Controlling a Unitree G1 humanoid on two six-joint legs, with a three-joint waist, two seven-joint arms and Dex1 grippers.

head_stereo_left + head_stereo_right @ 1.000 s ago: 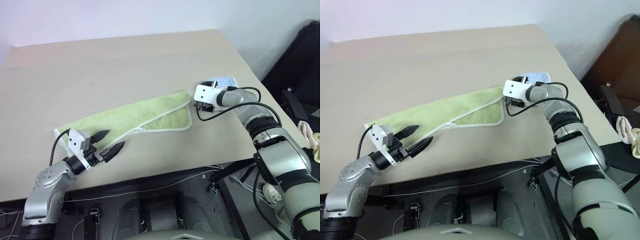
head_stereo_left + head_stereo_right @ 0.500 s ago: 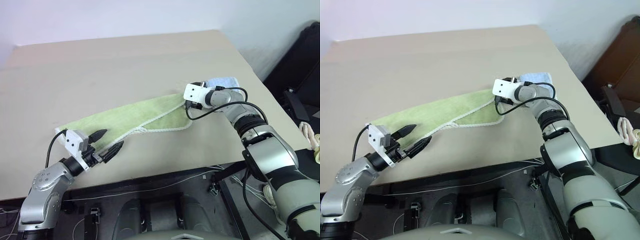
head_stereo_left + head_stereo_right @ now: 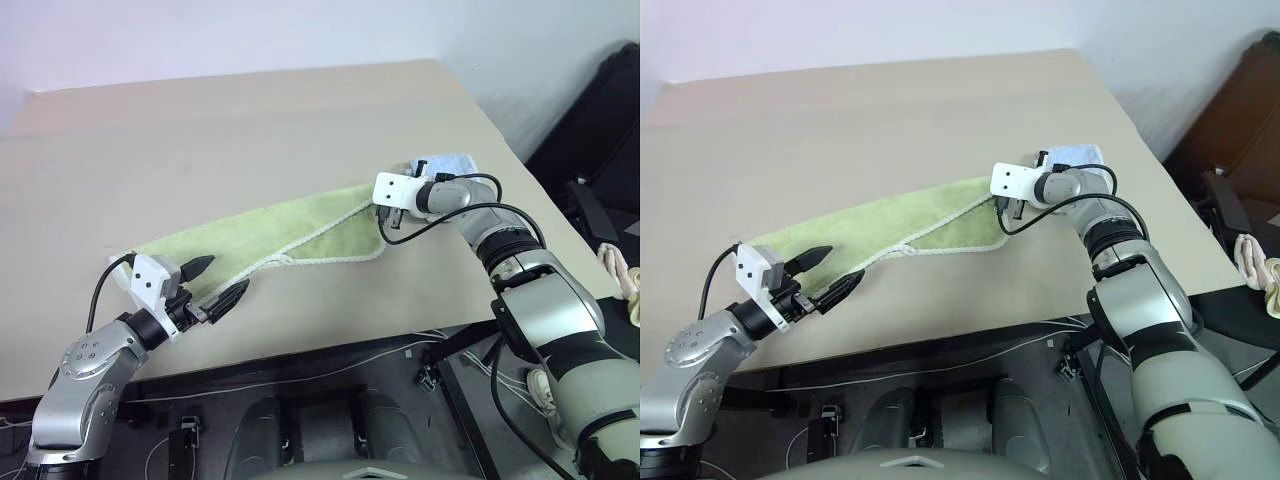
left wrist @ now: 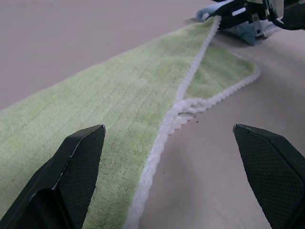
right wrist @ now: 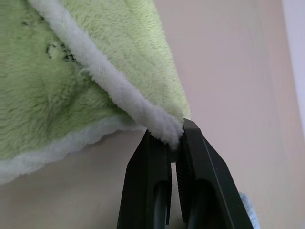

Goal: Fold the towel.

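The light green towel (image 3: 270, 233) with white edging lies in a long folded strip across the beige table (image 3: 230, 120), running from near left to far right. My right gripper (image 3: 383, 210) is shut on the towel's far right corner (image 5: 167, 128), which sits pinched between its black fingers (image 5: 147, 171). My left gripper (image 3: 218, 283) stands open near the table's front edge, just above the towel's near left part, with nothing between its fingers (image 4: 71, 167). In the left wrist view the towel (image 4: 119, 114) stretches away toward the right gripper (image 4: 228, 16).
A smaller light blue towel (image 3: 447, 165) lies on the table just behind my right wrist. The table's right edge (image 3: 520, 160) falls off to dark furniture. Cables (image 3: 330, 370) hang below the front edge.
My right gripper has gone from open to shut, now pinching the towel's right corner. The left gripper has stayed in place.
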